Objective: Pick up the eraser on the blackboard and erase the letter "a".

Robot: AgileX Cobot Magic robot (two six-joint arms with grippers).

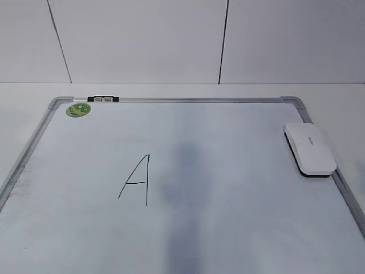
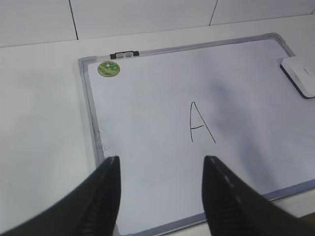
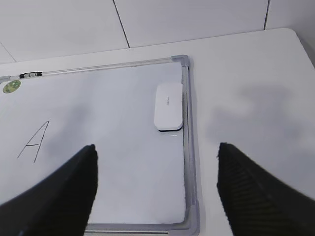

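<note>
The blackboard (image 1: 199,100) is a white board with a silver frame, lying flat on the table. The white eraser (image 1: 309,147) lies on its right side against the frame, dark felt down. No small letter "a" shows in any view; only a tall capital "A" (image 1: 137,180) is written left of centre, with a faint grey shadow or reflection to its right. Neither gripper shows in the exterior view. My left gripper (image 2: 160,160) is open and empty over the board's near left part. My right gripper (image 3: 156,147) is open and empty over the near right corner, short of the eraser (image 3: 168,105).
A round green sticker (image 1: 78,109) and a black-silver clip (image 1: 103,99) sit at the board's far left corner. The white table extends beyond the board on both sides. A tiled white wall stands behind. The table's right edge shows in the right wrist view (image 3: 304,46).
</note>
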